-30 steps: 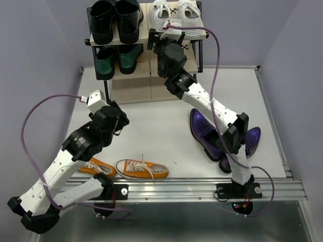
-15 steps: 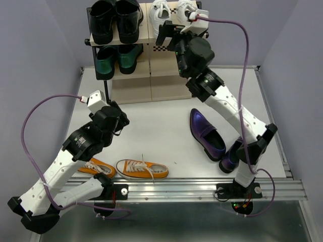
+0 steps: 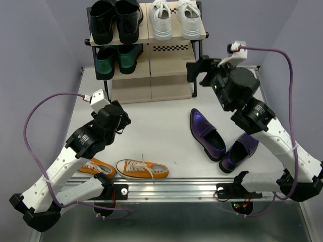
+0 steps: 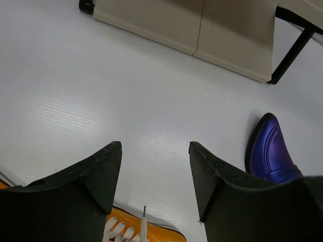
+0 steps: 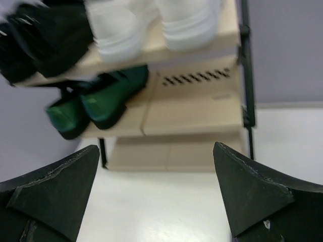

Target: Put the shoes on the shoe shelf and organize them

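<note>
Sitting pretty on the top tier of the shoe shelf [image 3: 151,65], right-hand side, are the white sneakers [image 3: 171,19], so that pair looks done. Four shoes to go, by my count. The purple loafers [image 3: 206,133] are down on the table [image 3: 151,116] out in front of the shelf, off beyond its right end. One lies with its long axis running away from the shelf and its toe toward it. Its mate [image 3: 241,150] angles off to the right, and the two draw close only at the ends farthest from the shelf. The orange sneakers [image 3: 142,169] are farther out again, in front of the shelf's left half, lying lengthwise across, parallel to the shelf front.

Now the matchup. The right gripper [image 3: 199,70] hangs just off the shelf's right front leg, jaws spread wide and nothing between them [image 5: 155,151]. The loafers lie below it on the side away from the shelf, so that arm is plainly the nearer one, and the first loafer's long axis points almost straight at it. The left gripper [image 3: 118,118] hovers between the shelf and the orange pair, also gaping and empty [image 4: 155,146]. White laces [image 4: 136,234] peek in at the bottom of its wrist view.

Beside all this, the black pair [image 3: 115,20] and the green pair [image 3: 117,58] fill the shelf's left side.

Any lettering? None that can be read. There is only a checkered strip [image 3: 174,48] on the middle board, and the right wrist view is blurred.
</note>
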You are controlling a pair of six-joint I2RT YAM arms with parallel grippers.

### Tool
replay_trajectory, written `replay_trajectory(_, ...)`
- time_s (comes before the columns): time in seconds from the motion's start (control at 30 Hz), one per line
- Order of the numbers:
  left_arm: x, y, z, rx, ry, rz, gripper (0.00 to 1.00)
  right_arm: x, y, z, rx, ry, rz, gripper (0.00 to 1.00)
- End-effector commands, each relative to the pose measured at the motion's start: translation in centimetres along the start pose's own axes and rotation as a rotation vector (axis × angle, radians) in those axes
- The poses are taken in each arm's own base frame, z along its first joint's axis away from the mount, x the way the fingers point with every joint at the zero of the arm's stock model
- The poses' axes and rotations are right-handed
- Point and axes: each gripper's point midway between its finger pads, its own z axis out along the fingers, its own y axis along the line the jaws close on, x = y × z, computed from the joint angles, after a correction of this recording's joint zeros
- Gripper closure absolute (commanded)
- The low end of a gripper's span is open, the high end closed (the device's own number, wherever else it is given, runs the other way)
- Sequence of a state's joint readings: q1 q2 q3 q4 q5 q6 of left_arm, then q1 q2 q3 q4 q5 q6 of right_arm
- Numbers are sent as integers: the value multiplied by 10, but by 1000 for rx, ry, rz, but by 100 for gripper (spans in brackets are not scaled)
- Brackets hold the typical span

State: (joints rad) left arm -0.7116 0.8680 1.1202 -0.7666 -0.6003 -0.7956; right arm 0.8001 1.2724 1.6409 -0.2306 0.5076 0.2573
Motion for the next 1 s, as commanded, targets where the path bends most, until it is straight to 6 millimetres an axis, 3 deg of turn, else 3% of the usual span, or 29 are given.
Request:
replay_trajectory(0.0, -6, -4, 6, -5, -35, 1, 34, 55, -58, -37, 193, 153, -36, 0)
replay_trajectory(0.07, -2, -6, 10, -1, -24, 6, 34, 75, -80, -55, 272, 210, -37, 0)
replay_trajectory(0.1, 0, -9, 13, 1, -20, 5, 34, 96, -92, -62, 308, 256, -57, 0)
replay_trajectory(0.2, 5, -15, 17, 16, 0, 7, 34, 133, -117, -84, 378, 342, -76, 2)
replay_trajectory(0.23, 7, -16, 17, 19, 5, 6, 34, 159, -132, -96, 419, 412, -118, 2)
replay_trajectory(0.3, 7, -16, 18, 20, 5, 7, 34, 180, -147, -106, 470, 466, -106, 4)
replay_trajectory(0.33, 7, -16, 19, 19, 5, 8, 34, 201, -154, -116, 467, 531, -110, 3)
replay_trajectory(0.37, 7, -16, 19, 20, 5, 9, 34, 200, -155, -117, 465, 535, -89, 3)
replay_trajectory(0.4, 7, -16, 19, 20, 3, 8, 34, 212, -171, -122, 506, 561, -79, 4)
replay_trajectory(0.47, 6, -17, 18, 20, 0, 9, 34, 223, -183, -128, 516, 612, -36, 5)
replay_trajectory(0.5, 6, -17, 19, 21, -1, 8, 34, 229, -207, -132, 580, 634, -23, 5)
replay_trajectory(0.63, 4, -17, 18, 22, -7, 4, 33, 253, -232, -143, 616, 739, 11, 5)
replay_trajectory(0.8, 5, -19, 20, 28, -5, 5, 33, 296, -241, -158, 633, 899, 75, 5)
replay_trajectory(0.97, 4, -21, 21, 26, -4, 22, 33, 301, -240, -160, 646, 914, 119, 15)
